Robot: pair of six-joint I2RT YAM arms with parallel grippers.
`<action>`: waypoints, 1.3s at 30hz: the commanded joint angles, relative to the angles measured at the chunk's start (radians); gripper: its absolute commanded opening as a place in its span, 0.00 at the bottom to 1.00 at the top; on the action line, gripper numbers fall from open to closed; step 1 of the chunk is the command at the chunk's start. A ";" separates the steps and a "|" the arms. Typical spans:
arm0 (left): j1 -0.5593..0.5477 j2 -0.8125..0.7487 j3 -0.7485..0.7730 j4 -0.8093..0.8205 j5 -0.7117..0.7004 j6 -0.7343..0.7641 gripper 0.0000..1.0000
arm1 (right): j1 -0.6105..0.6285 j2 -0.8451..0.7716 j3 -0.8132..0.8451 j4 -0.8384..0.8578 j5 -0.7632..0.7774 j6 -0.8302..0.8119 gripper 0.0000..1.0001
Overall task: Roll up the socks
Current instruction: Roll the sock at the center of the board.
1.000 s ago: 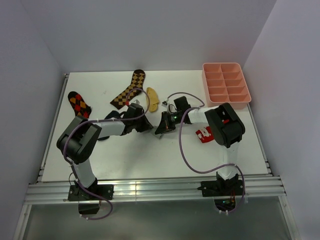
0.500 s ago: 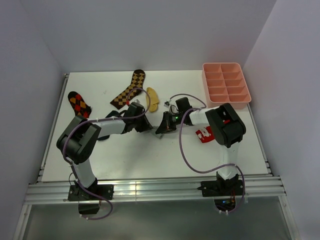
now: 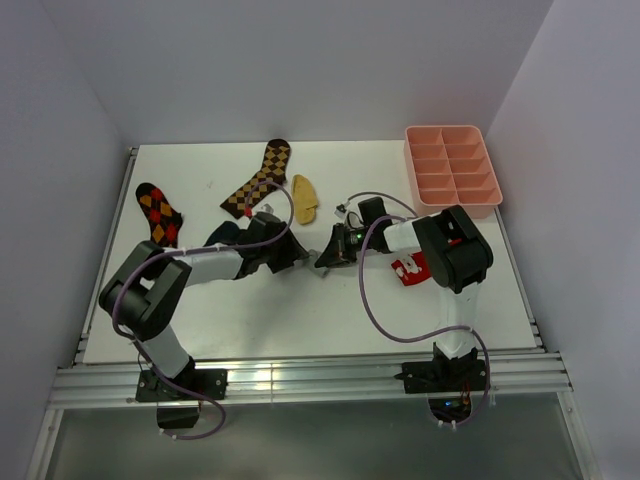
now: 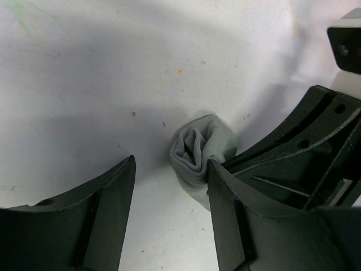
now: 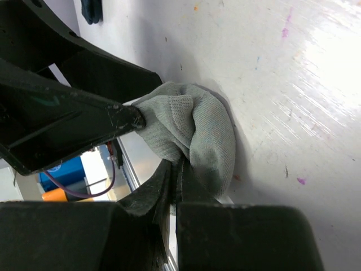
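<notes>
Grey sock [image 4: 200, 153] sits bunched in a loose roll near the middle of the table [image 3: 300, 320], between your two grippers; your right gripper [image 5: 174, 169] is clamped on its lower edge (fabric pinched between the closed jaws); your left gripper [image 4: 171, 168] has its jaws apart, one finger touching the roll's side, the other clear of it, nothing held; mustard yellow sock [image 3: 304, 198] lies flat farther back, just beside the brown argyle sock [image 3: 258, 178]; navy sock [image 3: 222, 234] lies by your left arm; pink tray [image 3: 452, 170] sits at the far right corner.
</notes>
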 commanded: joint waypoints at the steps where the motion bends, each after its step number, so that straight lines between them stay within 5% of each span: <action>1: -0.025 -0.014 -0.019 0.078 0.013 -0.024 0.59 | -0.020 0.047 -0.038 -0.026 0.093 -0.014 0.00; 5: -0.030 -0.015 -0.042 0.149 0.019 -0.049 0.60 | -0.029 0.053 -0.048 -0.012 0.088 -0.005 0.00; 10: -0.031 -0.040 -0.088 0.222 -0.004 -0.065 0.77 | -0.031 0.055 -0.048 -0.020 0.096 -0.014 0.00; 14: -0.033 -0.008 -0.067 0.222 -0.001 -0.070 0.76 | -0.031 0.055 -0.050 -0.015 0.097 -0.012 0.00; 23: -0.038 0.083 -0.024 0.196 -0.005 -0.075 0.51 | -0.029 0.027 -0.050 -0.041 0.131 -0.040 0.00; 30: -0.044 0.121 0.013 0.155 -0.001 -0.053 0.01 | -0.019 -0.054 -0.065 -0.083 0.208 -0.109 0.05; 34: -0.051 0.109 0.049 0.078 -0.025 -0.017 0.00 | 0.018 -0.166 -0.097 -0.106 0.333 -0.165 0.29; 39: -0.054 0.104 0.090 -0.005 -0.045 0.025 0.00 | 0.092 -0.322 -0.119 -0.144 0.529 -0.244 0.43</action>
